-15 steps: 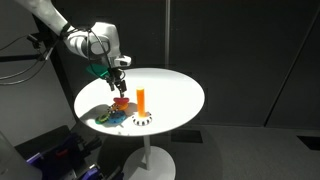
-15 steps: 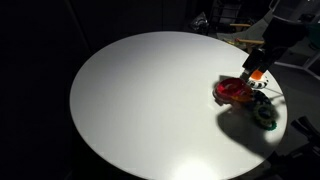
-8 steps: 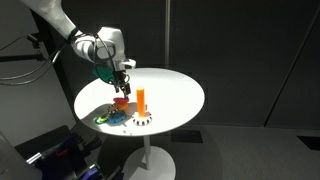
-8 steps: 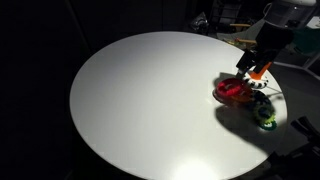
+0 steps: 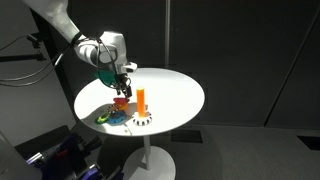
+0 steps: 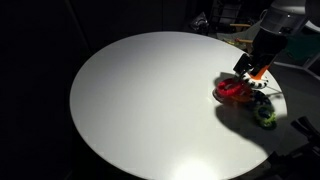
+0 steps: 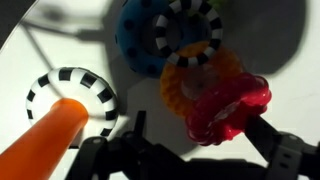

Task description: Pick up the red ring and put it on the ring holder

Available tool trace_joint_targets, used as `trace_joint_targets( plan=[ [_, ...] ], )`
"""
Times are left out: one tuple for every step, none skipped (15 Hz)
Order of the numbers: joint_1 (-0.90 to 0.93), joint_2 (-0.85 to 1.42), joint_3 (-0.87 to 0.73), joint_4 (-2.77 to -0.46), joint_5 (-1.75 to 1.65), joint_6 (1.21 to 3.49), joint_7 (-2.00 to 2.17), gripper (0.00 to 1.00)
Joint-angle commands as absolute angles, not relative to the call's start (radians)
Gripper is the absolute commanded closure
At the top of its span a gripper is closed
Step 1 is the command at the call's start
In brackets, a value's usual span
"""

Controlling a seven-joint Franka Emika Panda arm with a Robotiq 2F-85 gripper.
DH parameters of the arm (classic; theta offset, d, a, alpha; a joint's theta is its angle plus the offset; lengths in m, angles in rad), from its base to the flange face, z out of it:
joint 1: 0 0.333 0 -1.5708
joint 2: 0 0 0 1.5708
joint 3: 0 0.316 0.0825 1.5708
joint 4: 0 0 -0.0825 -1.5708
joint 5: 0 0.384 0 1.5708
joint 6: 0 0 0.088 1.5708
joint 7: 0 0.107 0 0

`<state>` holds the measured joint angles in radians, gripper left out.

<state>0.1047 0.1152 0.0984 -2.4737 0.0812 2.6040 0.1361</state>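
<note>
The gripper [image 5: 121, 90] is hovering with jaws spread over the small pinkish-red doughnut-shaped ring [image 7: 228, 108], which is lying on the round white table [image 6: 140, 100] beside the upright orange peg ring holder [image 5: 141, 101]. Grasping, lifting and threading seem not yet done.

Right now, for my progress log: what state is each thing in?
red ring: off the peg, lying against the yellow-orange ring.
ring holder: upright, peg bare.
gripper: jaws open, low over the red ring.
</note>
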Motion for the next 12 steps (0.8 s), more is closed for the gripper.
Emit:
trace_joint_targets(
  plan=[
    [0.108, 0.136, 0.093, -2.452, 0.071, 2.611, 0.166, 0.0],
    [0.109, 0.138, 0.093, -2.452, 0.071, 2.611, 0.166, 0.06],
    [0.109, 0.14, 0.093, -2.451, 0.07, 2.611, 0.168, 0.19],
    [0.11, 0.141, 0.093, -2.451, 0.069, 2.61, 0.17, 0.19],
    [0.111, 0.14, 0.094, -2.45, 0.07, 2.61, 0.171, 0.2],
    [0.111, 0.14, 0.094, -2.45, 0.07, 2.609, 0.172, 0.29],
    [0.111, 0.139, 0.094, -2.45, 0.07, 2.609, 0.175, 0.31],
    [0.111, 0.139, 0.094, -2.45, 0.07, 2.609, 0.178, 0.34],
    [0.112, 0.138, 0.093, -2.449, 0.069, 2.609, 0.181, 0.42],
    [0.112, 0.139, 0.093, -2.448, 0.068, 2.609, 0.187, 0.43],
    [0.112, 0.139, 0.093, -2.448, 0.069, 2.609, 0.188, 0.44],
    [0.112, 0.139, 0.093, -2.448, 0.069, 2.609, 0.19, 0.54]
  ],
)
